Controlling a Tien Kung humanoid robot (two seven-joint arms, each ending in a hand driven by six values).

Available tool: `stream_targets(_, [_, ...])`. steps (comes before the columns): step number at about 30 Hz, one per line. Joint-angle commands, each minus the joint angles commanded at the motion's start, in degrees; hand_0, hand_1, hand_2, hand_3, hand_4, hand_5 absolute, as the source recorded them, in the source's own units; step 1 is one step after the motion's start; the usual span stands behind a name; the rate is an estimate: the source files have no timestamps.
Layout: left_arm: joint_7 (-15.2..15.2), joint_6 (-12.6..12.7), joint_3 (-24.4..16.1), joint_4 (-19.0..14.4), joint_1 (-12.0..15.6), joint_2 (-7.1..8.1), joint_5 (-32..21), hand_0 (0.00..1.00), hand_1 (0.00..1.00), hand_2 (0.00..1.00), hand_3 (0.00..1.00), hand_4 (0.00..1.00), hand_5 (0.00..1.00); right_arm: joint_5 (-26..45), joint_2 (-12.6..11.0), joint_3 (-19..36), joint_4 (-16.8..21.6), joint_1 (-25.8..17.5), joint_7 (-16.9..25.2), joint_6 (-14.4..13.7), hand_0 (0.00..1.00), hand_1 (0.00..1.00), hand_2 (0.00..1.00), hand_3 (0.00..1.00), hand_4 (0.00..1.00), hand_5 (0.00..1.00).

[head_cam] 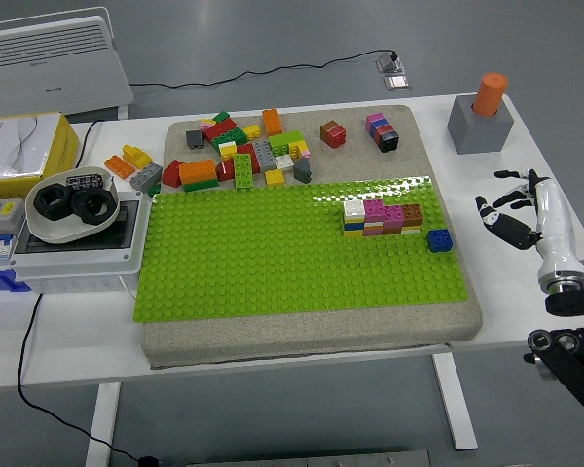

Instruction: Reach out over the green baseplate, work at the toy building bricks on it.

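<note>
One robot hand [514, 209] is in view, the right one, on a white and black arm that enters from the lower right corner. It hangs over the white tabletop [526, 292] off the right side of the green baseplate [273, 263], near it but not over it. Its black fingers [507, 178] are loosely spread and grasp nothing.

The green baseplate lies on a grey mat [302, 336] in the middle of the tabletop. On the plate's right part stands a short row of joined bricks [382, 217] in white, pink and brown over yellow and dark layers. A single blue brick [439, 240] sits just beside the row's right end. Behind the plate, on the mat, a loose pile of coloured bricks [238, 156] is scattered, with a brown-red brick [333, 133] and a pink and black one [381, 130] set apart to its right.

A grey block holding an orange peg [484, 115] stands at the far right corner. A white bowl with black rings [71, 202] rests on a grey box at the left.
</note>
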Motion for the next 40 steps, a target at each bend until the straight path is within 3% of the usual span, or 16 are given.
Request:
stream_targets(4, [-0.03,-0.16,0.23,0.00,-0.12,0.14,0.25,0.691,0.343,0.289,0.473,0.197,0.002,-1.89,0.03,-0.53,2.90,0.45,-2.63,0.10,0.499,0.455,0.317,0.587,0.737,0.322])
stream_targets(5, [-0.04,-0.22,0.33,0.00,-0.17,0.22,0.29,0.690,0.343,0.291,0.474,0.199,0.002,-3.30,0.05,-0.93,3.65,0.56,-3.76,0.50,0.528,0.508,0.427,0.625,0.762,0.447])
stream_targets(10, [-0.11,-0.41,1.10,0.00,-0.55,0.63,0.24,0.690,0.343,0.291,0.474,0.199,0.002,-11.12,0.27,-3.13,4.91,0.86,-9.44,3.71,0.528,0.508,0.427,0.625,0.762,0.447])
stream_targets(11, [-0.11,-0.46,1.29,0.00,-0.61,0.72,0.18,0.690,0.345,0.294,0.474,0.202,0.002,-13.21,0.31,-3.77,4.97,0.90,-10.82,4.46,0.641,0.775,0.865,0.660,0.827,0.482])
stream_targets(16, [0.07,-0.76,1.64,0.00,-0.70,1.03,0.24,0.690,0.345,0.294,0.474,0.202,0.002,-21.09,0.25,-5.12,5.81,1.10,-15.10,8.13,0.641,0.775,0.865,0.660,0.827,0.482])
stream_targets(17, [0.13,-0.84,1.65,0.00,-0.70,1.08,0.35,0.691,0.345,0.296,0.473,0.199,0.002,-22.56,0.18,-4.98,6.12,1.13,-15.64,9.12,0.693,0.806,0.880,0.637,0.848,0.459])
stream_targets(22, [0.39,-1.38,1.95,0.00,-0.64,1.46,0.62,0.691,0.345,0.296,0.473,0.199,0.002,-29.96,-0.97,-2.57,9.15,1.36,-18.30,15.59,0.693,0.806,0.880,0.637,0.848,0.459])
stream_targets(23, [0.43,-1.46,1.95,0.00,-0.59,1.51,0.67,0.692,0.346,0.297,0.474,0.202,0.002,-31.28,-1.30,-2.10,9.80,1.49,-19.04,16.97,0.759,0.821,0.881,0.638,0.822,0.334])
stream_targets(25, [0.57,-1.65,1.73,0.00,-0.48,1.57,1.15,0.692,0.346,0.297,0.474,0.202,0.002,-34.11,-1.98,-1.13,11.35,1.63,-21.15,20.29,0.759,0.821,0.881,0.638,0.822,0.334])
stream_targets(28, [0.85,-2.01,1.41,0.00,-0.38,1.57,2.08,0.692,0.346,0.297,0.474,0.202,0.002,-36.57,-2.42,-0.40,12.84,1.43,-23.27,24.05,0.759,0.821,0.881,0.638,0.822,0.334])
stream_targets(29, [0.94,-2.12,1.32,0.00,-0.35,1.56,2.38,0.693,0.348,0.300,0.476,0.205,0.002,-36.95,-2.44,-0.29,13.14,1.33,-23.73,25.16,0.793,0.837,0.900,0.649,0.758,0.234])
stream_targets(34, [1.08,-2.31,1.10,0.00,-0.21,1.53,2.85,0.693,0.348,0.300,0.476,0.205,0.002,-38.40,-2.12,-0.42,14.02,0.77,-25.97,31.23,0.793,0.837,0.900,0.649,0.758,0.234])
stream_targets(35, [1.05,-2.29,1.13,0.00,-0.20,1.53,2.76,0.695,0.350,0.302,0.477,0.207,0.002,-38.61,-2.10,-0.51,14.10,0.74,-26.24,32.25,0.794,0.838,0.899,0.651,0.712,0.181])
stream_targets(40, [0.87,-2.08,1.02,0.00,-0.08,1.39,2.01,0.695,0.350,0.302,0.477,0.207,0.002,-39.68,-2.63,-1.19,13.62,1.10,-26.92,34.95,0.794,0.838,0.899,0.651,0.712,0.181])
